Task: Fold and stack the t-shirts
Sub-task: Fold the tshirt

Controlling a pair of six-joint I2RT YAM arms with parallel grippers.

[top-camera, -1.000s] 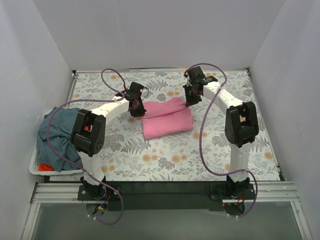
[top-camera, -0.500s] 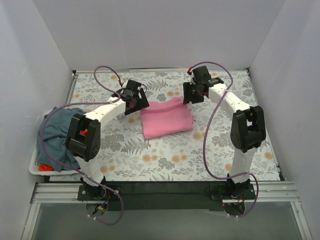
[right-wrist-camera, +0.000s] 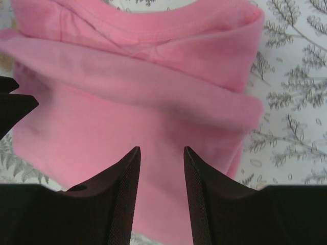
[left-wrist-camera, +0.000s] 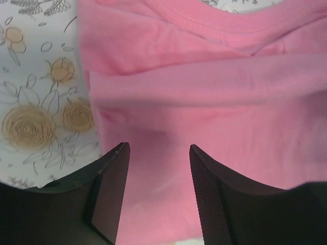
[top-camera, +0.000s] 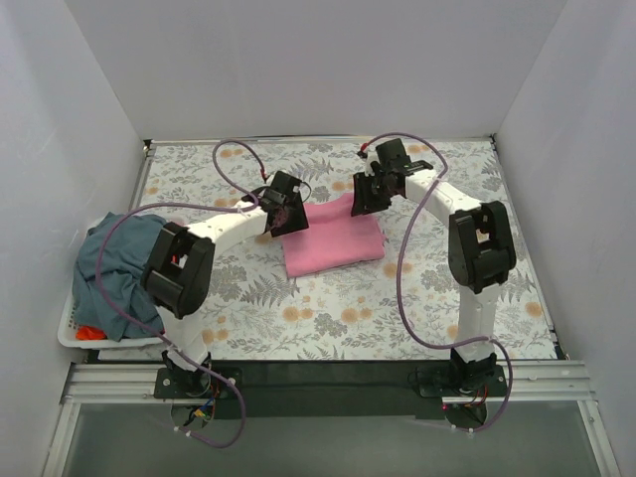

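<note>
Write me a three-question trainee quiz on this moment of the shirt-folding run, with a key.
1. True or false: the left gripper is clamped on the pink t-shirt.
2. Where is the blue-grey t-shirt? A) hanging from a gripper B) heaped in the white basket at the left edge C) under the pink one
3. What state is the pink t-shirt in, and what is the right gripper doing?
Key: 1 false, its jaws stand open over the cloth. 2 B. 3 It lies folded into a compact rectangle on the table; the right gripper is open over it, gripping nothing.
</note>
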